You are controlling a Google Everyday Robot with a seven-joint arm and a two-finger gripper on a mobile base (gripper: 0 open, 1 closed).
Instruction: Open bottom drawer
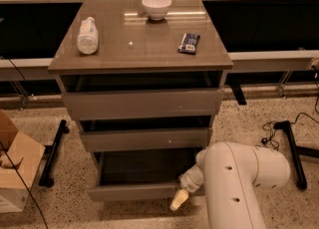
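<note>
Well, cardboard box (15, 166): on the floor at the far left, well apart from the work.
Desk (139, 56): three drawers stacked. On top are a bottle (87, 35) lying on its side at the left, a white bowl (156, 7) at the back and a dark packet (189, 43) toward the right.
Bottom drawer (134, 191): lowest of the three, near the floor, standing out partway with its dark inside showing behind the front panel. The panel's long axis runs left to right, and the drawer slides out toward the room.
Gripper (178, 199): low at the right end of that front panel, its pale tip pointing down and left by the panel's lower edge. I cannot tell whether it touches the panel or hangs just clear.
Jaws: wide or narrow, I cannot tell.
Relation that counts: the drawer front lies left of and just above the tip. By my judgement, any further pull goes straight outward from an off-centre hold, which could skew the drawer.
Arm (239, 183): a thick white link rising from the bottom right, bent beside the desk's right corner, with the wrist turned in toward the drawer.
</note>
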